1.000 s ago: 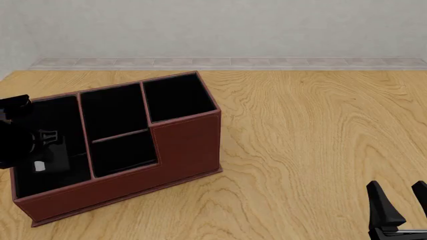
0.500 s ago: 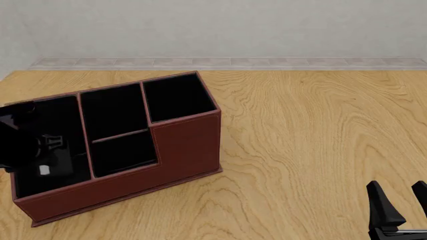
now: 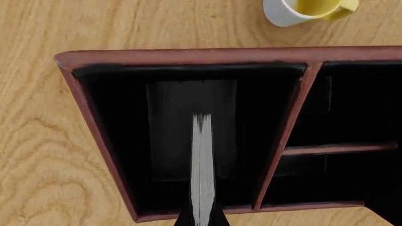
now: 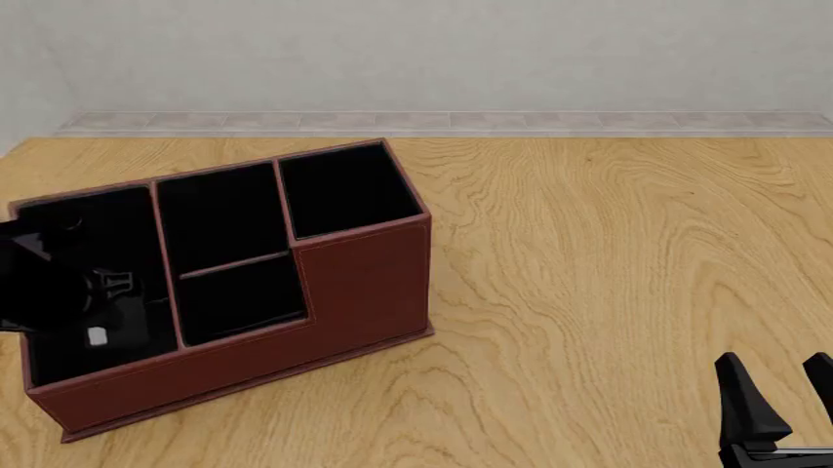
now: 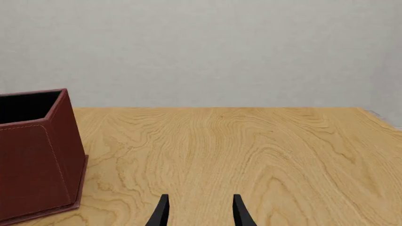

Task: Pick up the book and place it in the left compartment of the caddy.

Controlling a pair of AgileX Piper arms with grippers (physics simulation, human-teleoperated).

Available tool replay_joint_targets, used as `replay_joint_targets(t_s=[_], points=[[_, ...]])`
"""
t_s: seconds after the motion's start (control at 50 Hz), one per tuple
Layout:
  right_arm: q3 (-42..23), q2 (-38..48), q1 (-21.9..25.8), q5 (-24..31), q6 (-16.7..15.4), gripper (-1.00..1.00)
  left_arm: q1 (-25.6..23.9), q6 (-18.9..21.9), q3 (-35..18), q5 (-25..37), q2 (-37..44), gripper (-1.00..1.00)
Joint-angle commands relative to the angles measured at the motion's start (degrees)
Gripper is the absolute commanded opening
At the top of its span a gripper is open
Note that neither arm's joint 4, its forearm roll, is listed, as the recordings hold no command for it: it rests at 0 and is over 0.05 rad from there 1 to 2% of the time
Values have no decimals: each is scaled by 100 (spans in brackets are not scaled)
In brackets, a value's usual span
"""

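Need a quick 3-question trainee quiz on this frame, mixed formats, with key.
1. True or false: the right arm's fingers are holding the book.
2. In the left wrist view, the book's white page edge lines up with which section of the caddy?
A. the long left compartment
B. a small middle section
C. the tall square end section
3. Fill in: the left wrist view shows a white, yellow-lined ____ standing outside the caddy.

Key:
1. False. Those fingers are apart, with nothing between them, far from the caddy.
2. A
3. cup
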Motion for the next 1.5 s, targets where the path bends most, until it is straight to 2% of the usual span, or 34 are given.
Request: replay_joint_targets(t_s=[0.02,0.32,0.66,0.68,1.22,1.36,1.42,1.5], points=[[-6,-18,-1,19,1,100,51,125,45,-181,107,-100],[-6,-18,1,20,0,100,62,144,123,-373,270,-100],[-6,-18,1,19,-1,100,115,152,-17,-404,351,-100],[-6,-18,0,19,-1,100,133,172,-43,-372,332,100],[-6,-18,0,19,2,100,49,60,-164,-179,87,100],[-6,-18,1,20,0,100,-139,-100,-238,185,-383,100],[-6,-18,0,19,0,100,-299,-340,-235,347,-670,100],[-6,-18,0,19,0,100,-336,-384,-201,513,-966,100]])
